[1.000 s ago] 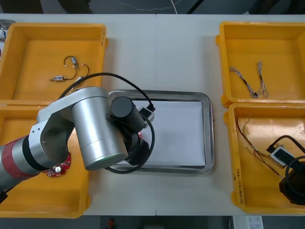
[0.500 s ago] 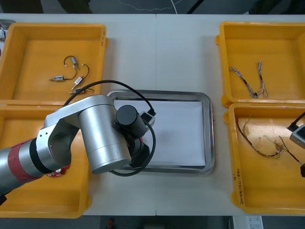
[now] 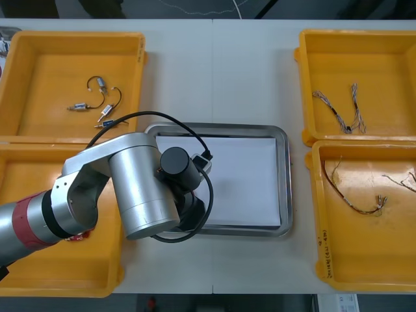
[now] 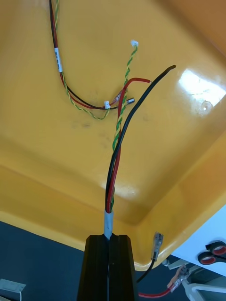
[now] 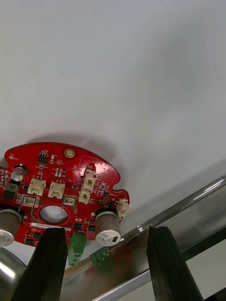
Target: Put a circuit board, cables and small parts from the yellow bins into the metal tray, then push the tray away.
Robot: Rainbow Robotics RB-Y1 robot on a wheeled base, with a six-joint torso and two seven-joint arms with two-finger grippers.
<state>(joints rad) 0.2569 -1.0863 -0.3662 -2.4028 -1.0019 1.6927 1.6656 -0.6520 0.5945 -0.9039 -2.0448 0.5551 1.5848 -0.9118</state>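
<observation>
A round red circuit board (image 5: 61, 188) lies flat on the white inside of the metal tray (image 3: 284, 175), close to its shiny rim (image 5: 188, 202). My left gripper (image 5: 107, 231) stands open over the board's near edge, one finger at each side and neither touching it. In the front view the left arm (image 3: 136, 188) covers the tray's left part. My right gripper (image 4: 109, 237) is shut on a red and yellow cable (image 4: 115, 155) with a black strand. The cable hangs above the near right yellow bin (image 4: 56, 155).
More red and yellow cable (image 3: 351, 201) lies in the near right bin (image 3: 318, 214). Twisted blue and white cables (image 3: 338, 110) are in the far right bin. Small metal parts on black cables (image 3: 97, 97) are in the far left bin. The near left bin (image 3: 65, 273) lies under my left arm.
My left gripper has opened and let go of the circuit board on the tray. The right arm has drawn out of the front view to the right, taking a cable from the near right bin.
</observation>
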